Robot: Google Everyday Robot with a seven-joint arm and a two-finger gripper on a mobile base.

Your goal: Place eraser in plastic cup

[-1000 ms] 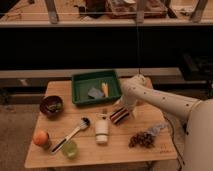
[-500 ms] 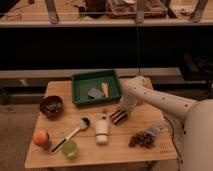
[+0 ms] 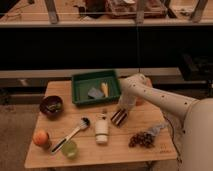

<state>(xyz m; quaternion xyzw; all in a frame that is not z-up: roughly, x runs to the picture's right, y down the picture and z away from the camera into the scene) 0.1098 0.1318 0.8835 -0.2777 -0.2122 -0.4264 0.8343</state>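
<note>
Wooden tabletop [image 3: 115, 154] under dim warm light, dark shelving behind; my white arm [image 3: 160, 100] reaches in from the right. My tool [image 3: 121, 110] is down at mid-table, just in front of the green plastic tray [image 3: 95, 75]; its fingers are drawn together on the far end of the small flat eraser [image 3: 118, 118], striped dark, red and white. Eraser lies on the tabletop, just right of the white tube [image 3: 102, 129]. Small translucent yellow-green plastic cup [image 3: 69, 149] stands upright near the front left edge, well apart from the eraser; brush with a dark head [image 3: 72, 134] lies slantwise between cup and tube. Tray holds a grey sponge-like block [image 3: 95, 92] and a small yellow piece [image 3: 104, 89]. Dark brown bowl [image 3: 44, 109] at left; round orange thing [image 3: 41, 137] beside the cup; dark cluster, grape-like [image 3: 142, 139], at front right.
</note>
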